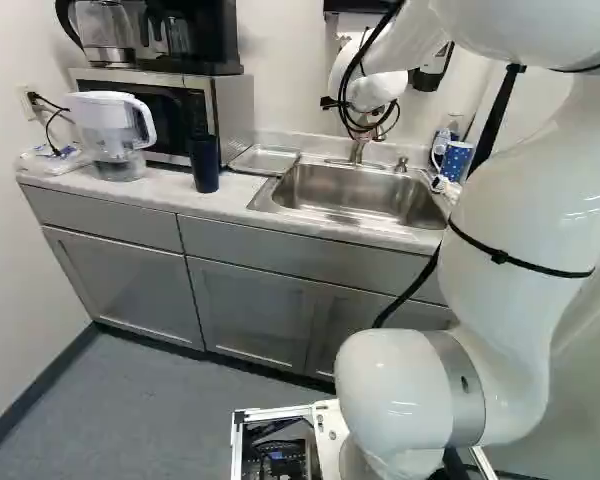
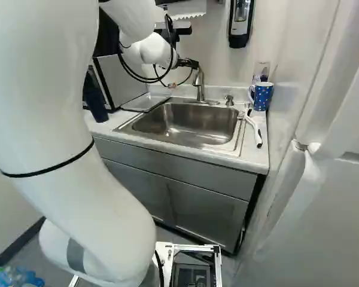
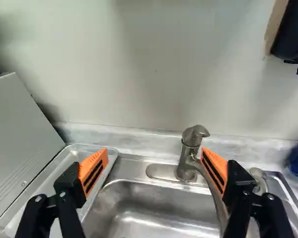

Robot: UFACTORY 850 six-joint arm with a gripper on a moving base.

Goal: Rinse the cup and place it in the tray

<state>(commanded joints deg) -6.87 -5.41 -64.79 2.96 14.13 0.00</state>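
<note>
And here we are, fingers (image 3: 155, 153) spread wide, nothing pinched, tipped towards the wall (image 3: 154, 74) behind the sink. No cup in our grip, so rinsing looks still to come. Which cup? The likeliest is the blue dotted mug (image 2: 263, 95), upright on the counter (image 2: 251, 153) by the basin's far right corner in the right base view. There's also a dark tumbler (image 1: 204, 165) beside the microwave (image 1: 236, 110); we can't rule that one out.

Now, the layout: the mug's handle faces the sink, a handy side for us to grasp. The metal tray (image 3: 59, 172) lies flat along the basin's other side, presumably so a rinsed cup can drain there with a short carry across.

Edges next! The faucet (image 2: 200, 84) rises close by our fingers, its spout reaching over the basin (image 2: 209, 128), so we'd want to back off before swinging across. Past the mug there's the side wall, tight on that flank, with a clear bottle (image 2: 261, 70) behind and a white-handled brush (image 2: 255, 128) lying just in front. Our best room looks to be above the basin, approaching from its front edge; at the tray, the microwave's side hems us in.
</note>
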